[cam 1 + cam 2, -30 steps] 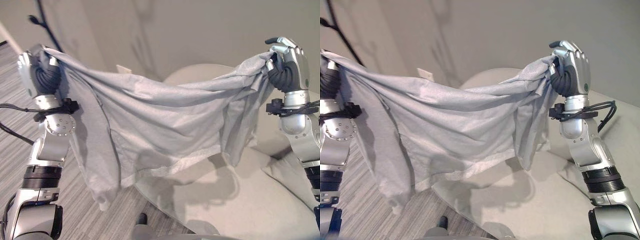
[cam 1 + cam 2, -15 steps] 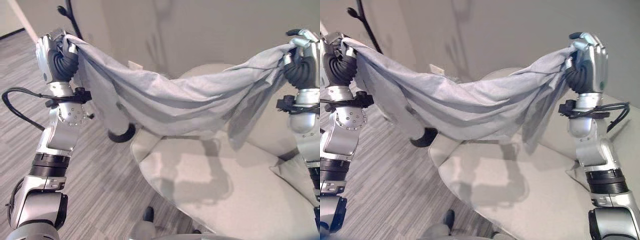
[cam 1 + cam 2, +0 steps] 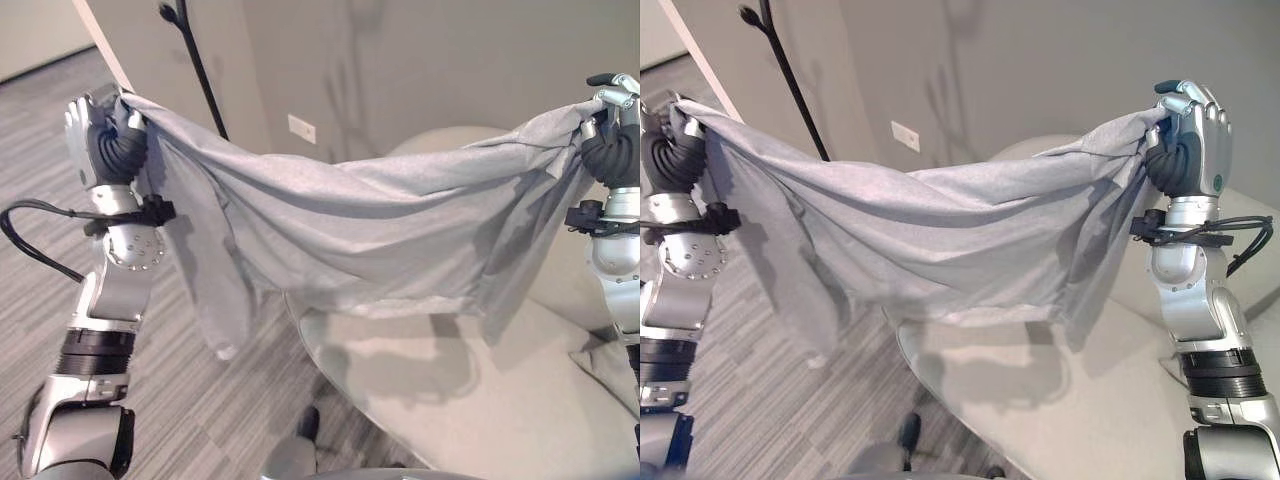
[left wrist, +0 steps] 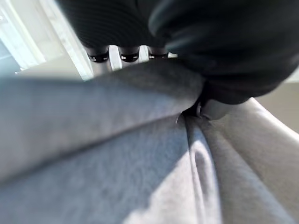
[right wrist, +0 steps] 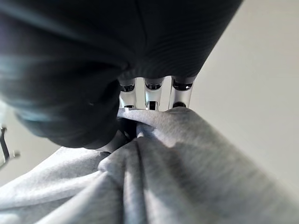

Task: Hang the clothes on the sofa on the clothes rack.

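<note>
A grey garment (image 3: 370,225) hangs spread in the air between my two raised hands, sagging in the middle above the sofa (image 3: 480,400). My left hand (image 3: 100,140) is shut on its left end, the cloth bunched under curled fingers (image 4: 121,55). At the far right my right hand (image 3: 1185,135) is shut on the other end, fingers (image 5: 149,93) curled over the fold. One sleeve (image 3: 222,300) dangles toward the floor on the left. A black clothes rack pole (image 3: 195,65) with a hooked top stands behind the garment's left part, against the wall.
The light beige sofa seat fills the lower right. Grey striped carpet (image 3: 190,400) covers the floor on the left. A white wall socket (image 3: 301,128) sits low on the wall behind. A white door frame edge (image 3: 700,60) runs at the upper left.
The view has swung left, bringing the rack pole nearer the middle. The garment has dropped open again and hangs wider between my hands. Both hands keep their hold.
</note>
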You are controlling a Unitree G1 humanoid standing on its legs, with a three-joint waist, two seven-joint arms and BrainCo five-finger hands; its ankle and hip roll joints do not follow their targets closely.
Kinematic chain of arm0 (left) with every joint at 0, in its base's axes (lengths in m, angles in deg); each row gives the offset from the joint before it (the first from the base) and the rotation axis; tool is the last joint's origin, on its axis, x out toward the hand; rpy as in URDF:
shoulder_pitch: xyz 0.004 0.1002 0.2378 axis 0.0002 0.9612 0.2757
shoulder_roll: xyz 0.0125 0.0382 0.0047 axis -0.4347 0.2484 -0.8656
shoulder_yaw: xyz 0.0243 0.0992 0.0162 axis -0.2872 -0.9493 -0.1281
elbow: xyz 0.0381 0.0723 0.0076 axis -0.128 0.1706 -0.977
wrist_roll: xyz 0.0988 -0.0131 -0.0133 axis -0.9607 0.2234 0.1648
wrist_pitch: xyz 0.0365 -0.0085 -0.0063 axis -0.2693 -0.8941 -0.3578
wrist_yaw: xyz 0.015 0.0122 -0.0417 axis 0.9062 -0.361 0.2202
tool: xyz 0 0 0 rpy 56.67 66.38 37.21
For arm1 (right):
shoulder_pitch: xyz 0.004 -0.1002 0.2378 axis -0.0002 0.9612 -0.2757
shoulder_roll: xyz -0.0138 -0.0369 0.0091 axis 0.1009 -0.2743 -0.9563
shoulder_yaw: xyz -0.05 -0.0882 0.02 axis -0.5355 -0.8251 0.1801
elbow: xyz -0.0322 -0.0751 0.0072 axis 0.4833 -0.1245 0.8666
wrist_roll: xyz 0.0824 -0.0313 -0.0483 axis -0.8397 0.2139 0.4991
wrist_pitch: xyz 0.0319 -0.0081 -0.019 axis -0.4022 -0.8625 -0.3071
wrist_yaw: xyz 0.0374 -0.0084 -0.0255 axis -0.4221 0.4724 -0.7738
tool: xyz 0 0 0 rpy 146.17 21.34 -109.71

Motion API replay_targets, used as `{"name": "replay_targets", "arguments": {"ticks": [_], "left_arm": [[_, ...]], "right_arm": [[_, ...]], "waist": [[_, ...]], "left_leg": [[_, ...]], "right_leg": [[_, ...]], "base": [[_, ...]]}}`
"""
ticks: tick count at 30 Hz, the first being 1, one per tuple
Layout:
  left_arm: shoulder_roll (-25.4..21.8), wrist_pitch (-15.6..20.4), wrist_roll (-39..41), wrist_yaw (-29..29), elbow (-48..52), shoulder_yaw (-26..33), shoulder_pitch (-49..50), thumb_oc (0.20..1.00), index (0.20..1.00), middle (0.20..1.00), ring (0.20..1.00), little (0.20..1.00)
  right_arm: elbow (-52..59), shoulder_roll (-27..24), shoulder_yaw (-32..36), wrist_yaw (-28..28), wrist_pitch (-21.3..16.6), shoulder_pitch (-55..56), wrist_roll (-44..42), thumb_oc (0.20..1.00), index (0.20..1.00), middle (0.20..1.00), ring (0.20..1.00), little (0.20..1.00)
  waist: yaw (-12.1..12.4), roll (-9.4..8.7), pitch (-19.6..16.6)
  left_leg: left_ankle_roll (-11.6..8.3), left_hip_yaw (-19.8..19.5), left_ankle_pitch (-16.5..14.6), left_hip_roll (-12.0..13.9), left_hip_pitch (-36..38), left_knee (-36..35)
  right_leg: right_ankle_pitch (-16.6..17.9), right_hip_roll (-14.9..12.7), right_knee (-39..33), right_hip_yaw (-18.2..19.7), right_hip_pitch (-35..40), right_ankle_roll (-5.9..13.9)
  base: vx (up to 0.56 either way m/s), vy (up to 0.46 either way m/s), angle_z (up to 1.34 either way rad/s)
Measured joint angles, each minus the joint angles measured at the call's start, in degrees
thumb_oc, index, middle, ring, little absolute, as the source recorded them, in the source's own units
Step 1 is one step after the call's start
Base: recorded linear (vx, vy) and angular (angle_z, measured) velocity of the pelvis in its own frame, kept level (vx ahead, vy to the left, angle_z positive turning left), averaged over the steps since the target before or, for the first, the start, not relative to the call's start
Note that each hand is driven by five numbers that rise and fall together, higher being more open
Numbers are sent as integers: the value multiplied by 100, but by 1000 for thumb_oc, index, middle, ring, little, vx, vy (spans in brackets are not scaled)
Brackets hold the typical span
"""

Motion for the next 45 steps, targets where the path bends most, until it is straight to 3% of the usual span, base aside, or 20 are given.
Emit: {"name": "replay_targets", "arguments": {"ticks": [1,3,4,5,7,8,9,11,12,15,17,27,33,35,36,37,39,40,41,45], "left_arm": [[-57,-13,9,49,-54,-40,-13,200,200,200,200,200],[-158,21,9,44,-108,-207,-86,200,200,200,200,200],[-222,6,10,36,-175,-80,-95,200,200,200,200,200],[-101,-54,49,40,-193,-91,-122,200,200,200,200,200],[-86,-59,58,35,-187,-276,-137,200,200,200,200,200],[-246,-64,62,58,-78,-301,-256,200,200,200,200,200],[-447,-62,49,96,30,-197,-295,200,200,200,200,200],[-413,-63,19,92,183,-156,-341,200,200,200,200,200],[-321,-45,-2,86,222,-153,-365,200,200,200,200,200],[-16,-58,0,58,245,-137,-380,200,200,200,200,200],[293,-69,1,-14,300,-142,-185,200,200,200,200,200],[559,-103,0,-243,629,-110,31,200,200,200,200,200],[507,-30,8,-226,522,-142,-16,200,200,200,200,200],[280,13,17,-208,354,-190,-173,200,200,200,200,200],[226,52,27,-186,246,-292,-280,200,200,200,200,200],[214,67,71,-163,180,-381,-283,200,200,200,200,200],[215,68,87,-168,155,-403,-274,200,200,200,200,200],[195,82,85,-169,165,-375,-292,200,200,200,200,200],[222,68,111,-144,165,-372,-337,200,200,200,200,200],[177,61,107,-168,239,-358,-392,200,200,200,200,200]], "right_arm": [[-47,-75,51,-2,-5,49,-47,200,200,200,200,200],[259,-355,-18,-92,13,135,-48,200,200,200,200,200],[343,-19,-114,-73,-57,213,-41,200,200,200,200,200],[392,10,-123,-22,-80,280,-41,200,200,200,200,200],[424,43,-82,8,-66,313,-39,200,200,200,200,200],[414,119,-72,0,-64,222,-37,200,200,200,200,200],[416,332,-110,-8,-32,-11,-38,200,200,200,200,200],[409,392,-85,-61,-12,-83,-38,200,200,200,200,200],[349,375,-77,-91,-11,-85,-40,200,200,200,200,200],[302,272,-8,-90,-21,-79,-41,200,200,200,200,200],[300,198,87,-105,-51,-90,-40,200,200,200,200,200],[185,158,203,65,-19,30,-39,200,200,200,200,200],[198,42,268,127,-24,136,-50,200,200,200,200,200],[194,-37,338,112,-35,197,-60,200,200,200,200,200],[183,-42,355,43,-31,219,-155,200,200,200,200,200],[188,-49,325,42,-32,225,-163,200,200,200,200,200],[222,-110,364,47,-71,230,-162,200,200,200,200,200],[279,-64,438,39,-66,292,-166,200,200,200,200,200],[448,44,490,42,-59,525,-160,200,200,200,200,200],[492,216,496,73,-47,585,-160,200,200,200,200,200]], "waist": [[-112,15,33],[-20,307,66],[-115,-87,98],[-193,-126,100],[-229,-107,107],[-55,-57,117],[121,-107,98],[17,22,142],[-52,123,140],[29,233,125],[127,240,82],[-50,210,28],[-157,232,99],[-259,33,205],[-328,226,185],[-286,256,174],[-192,380,154],[-194,352,146],[-344,81,136],[-351,181,133]], "left_leg": [[-203,-90,128,656,112,-663],[-747,-431,381,891,431,-1019],[-556,-385,247,334,422,-792],[-551,-381,169,61,310,-503],[-274,-305,36,-266,271,-221],[21,-16,-4,-436,302,-235],[220,369,-80,-618,262,-163],[527,382,-14,-788,273,-285],[679,352,137,-762,375,-569],[747,361,340,-814,679,-1005],[803,442,324,-1061,810,-1121],[666,253,435,-1122,1160,-1198],[284,209,40,-889,580,-436],[148,163,-53,-269,118,-294],[-139,-111,126,446,-48,-840],[-185,-295,149,582,-1,-1011],[-189,-392,153,505,108,-1029],[-516,-377,584,277,46,-883],[-273,-161,451,-310,-153,-455],[148,74,547,-549,-13,-598]], "right_leg": [[31,-70,0,161,34,129],[155,-356,-98,615,61,567],[279,-810,-58,546,69,472],[551,-1029,-14,508,123,327],[1106,-1310,169,509,31,57],[1308,-1309,418,492,-476,363],[2216,-1457,364,80,-769,252],[2567,-1476,461,262,-853,206],[1666,-1259,842,463,-976,690],[485,-364,992,415,-865,848],[144,66,435,-19,-546,512],[57,217,-189,394,232,224],[168,169,-215,425,120,-133],[152,0,-219,473,23,-137],[80,74,-219,531,33,11],[56,-16,-218,717,41,174],[55,-262,-218,961,37,397],[27,-507,-217,1052,48,495],[275,-1023,-81,1030,-49,307],[661,-1138,156,1102,-454,474]], "base": [[357,732,-6],[538,1044,-70],[313,801,-42],[77,360,29],[-28,360,0],[-60,734,-93],[-41,737,-98],[2,462,-17],[33,356,25],[75,244,1],[112,229,-13],[80,126,11],[140,210,0],[409,510,-7],[492,617,-25],[454,674,-59],[277,519,-76],[181,498,-41],[102,325,-18],[29,338,-21]]}}
